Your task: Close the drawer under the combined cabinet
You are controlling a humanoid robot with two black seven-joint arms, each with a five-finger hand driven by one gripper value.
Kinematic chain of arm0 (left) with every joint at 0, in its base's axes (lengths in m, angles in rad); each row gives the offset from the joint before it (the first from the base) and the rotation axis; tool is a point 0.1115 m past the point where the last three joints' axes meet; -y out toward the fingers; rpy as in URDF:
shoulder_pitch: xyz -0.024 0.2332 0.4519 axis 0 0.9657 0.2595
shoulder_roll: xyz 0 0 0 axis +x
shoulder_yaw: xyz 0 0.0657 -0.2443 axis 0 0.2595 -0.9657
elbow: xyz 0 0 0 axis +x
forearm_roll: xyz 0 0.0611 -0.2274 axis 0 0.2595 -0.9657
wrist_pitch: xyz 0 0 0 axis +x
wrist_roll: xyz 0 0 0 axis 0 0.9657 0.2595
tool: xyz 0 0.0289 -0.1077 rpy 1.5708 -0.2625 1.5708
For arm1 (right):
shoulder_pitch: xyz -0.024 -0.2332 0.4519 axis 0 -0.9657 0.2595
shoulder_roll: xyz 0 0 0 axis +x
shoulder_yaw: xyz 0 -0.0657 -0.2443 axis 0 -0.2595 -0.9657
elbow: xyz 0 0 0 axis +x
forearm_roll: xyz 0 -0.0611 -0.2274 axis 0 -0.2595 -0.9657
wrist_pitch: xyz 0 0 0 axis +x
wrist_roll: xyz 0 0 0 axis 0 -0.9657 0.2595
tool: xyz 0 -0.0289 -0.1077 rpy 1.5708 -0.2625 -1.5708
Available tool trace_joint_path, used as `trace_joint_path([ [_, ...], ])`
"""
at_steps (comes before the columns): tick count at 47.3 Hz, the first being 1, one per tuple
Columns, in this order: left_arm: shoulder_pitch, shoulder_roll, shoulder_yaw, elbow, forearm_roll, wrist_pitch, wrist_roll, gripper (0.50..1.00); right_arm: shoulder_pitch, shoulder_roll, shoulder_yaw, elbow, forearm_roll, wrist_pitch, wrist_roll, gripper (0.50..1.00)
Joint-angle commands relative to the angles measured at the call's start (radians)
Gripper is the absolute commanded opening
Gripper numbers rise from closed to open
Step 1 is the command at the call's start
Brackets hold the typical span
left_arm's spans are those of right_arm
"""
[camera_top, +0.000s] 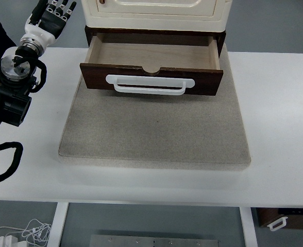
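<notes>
One arm only is being shown, the left, entering from the picture's left edge and reaching up toward the top left corner. The left hand point(56, 11) is being held there with its fingers point(64, 6) extended and loosely spread; nothing is being grasped, and part of the hand is being cut off by the top edge of the frame. The right hand is not being seen.

The drawer point(151, 64) is being observed to the right of the hand and slightly nearer the camera, apart from it, no contact. It is being left pulled out from under the cream cabinet point(156, 10), with its bare wooden interior exposed. Its long axis is being run left to right across the picture; its dark front panel is being faced toward the camera, away from the cabinet. A white handle point(150, 85) is being carried on that front panel, also lying left to right, with a shallow notch cut in the panel's upper edge above it.

Cabinet and drawer are being supported on a grey mat point(151, 134), which is lying on a white table point(280, 128). The mat's near left corner is being found well below and to the right of the hand. Black cabling point(4, 159) is being seen below the hand on the table's left edge.
</notes>
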State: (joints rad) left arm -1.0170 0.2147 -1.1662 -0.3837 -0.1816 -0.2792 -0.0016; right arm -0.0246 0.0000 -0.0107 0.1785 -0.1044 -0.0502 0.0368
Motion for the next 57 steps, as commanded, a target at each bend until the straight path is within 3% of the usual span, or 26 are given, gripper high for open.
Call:
trace_joint_path([
  [1,-0.002,0.005,0.006,0.000,0.007,-0.012,0.000,1.000,0.000,0.000,0.000,-0.001,0.000,0.000,0.000,0.952],
  [7,-0.005,0.021,0.005,-0.012,0.008,-0.064,-0.014,1.000,0.000,0.000,0.000,-0.001,0.000,0.000,0.000,0.952],
  [30,-0.084,0.248,0.008,-0.302,0.040,-0.020,-0.014,1.000,0.000,0.000,0.000,-0.001,0.000,0.000,0.000,0.952],
  [41,-0.092,0.334,0.008,-0.513,0.108,0.041,-0.008,1.000,0.000,0.000,0.000,-0.001,0.000,0.001,0.000,0.952],
  [57,-0.078,0.397,0.078,-0.814,0.298,0.048,0.000,1.000,0.000,0.000,0.000,0.001,0.000,0.000,0.000,0.952],
])
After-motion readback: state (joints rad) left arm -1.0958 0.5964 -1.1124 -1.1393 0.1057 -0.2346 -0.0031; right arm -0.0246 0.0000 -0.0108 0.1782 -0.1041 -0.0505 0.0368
